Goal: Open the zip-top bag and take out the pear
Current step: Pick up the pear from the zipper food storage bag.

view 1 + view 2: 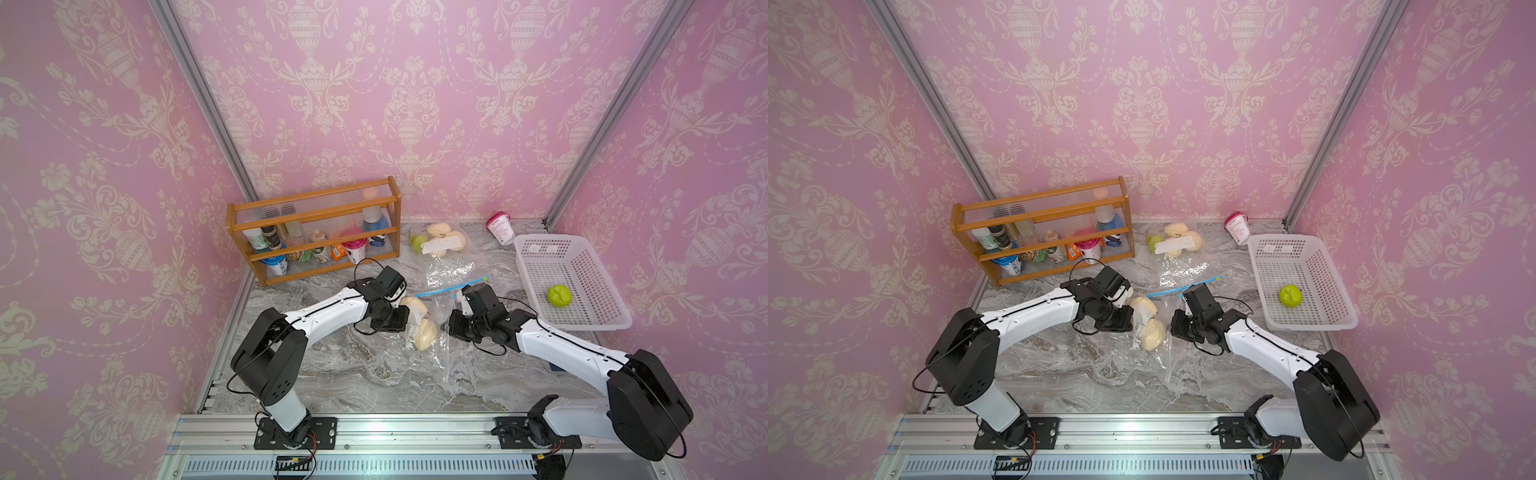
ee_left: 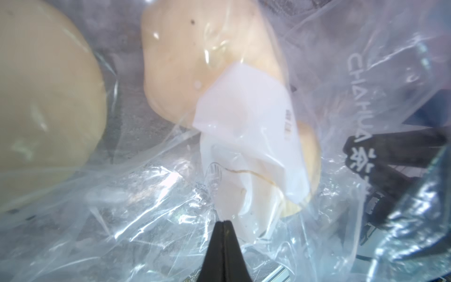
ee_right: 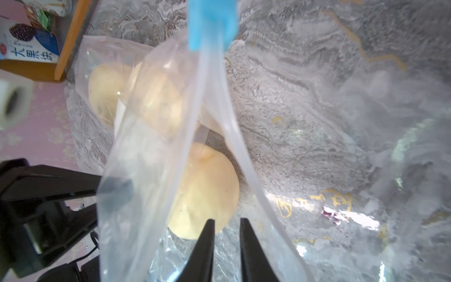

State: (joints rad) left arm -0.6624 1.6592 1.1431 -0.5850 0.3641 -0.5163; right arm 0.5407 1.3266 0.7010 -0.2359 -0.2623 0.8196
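1. The pale pear (image 1: 426, 336) lies inside the clear zip-top bag (image 1: 441, 357), at the centre of the frame in both top views, touching a second pear (image 1: 415, 305).
2. The bag's mouth looks parted: in the right wrist view, two rims spread away from the blue slider (image 3: 212, 24).
3. The left gripper (image 2: 223, 222) has its jaws pressed together, pinching no bag film beside the pears.
4. The right gripper (image 3: 227, 221) shows a narrow gap between its jaws at the mouth. Whether film sits between them I cannot tell.
5. The step probably goes best if the right gripper catches one rim only, then pulls gently once the left gripper has a hold too.
6. A white basket (image 1: 536, 249) stands right of centre.
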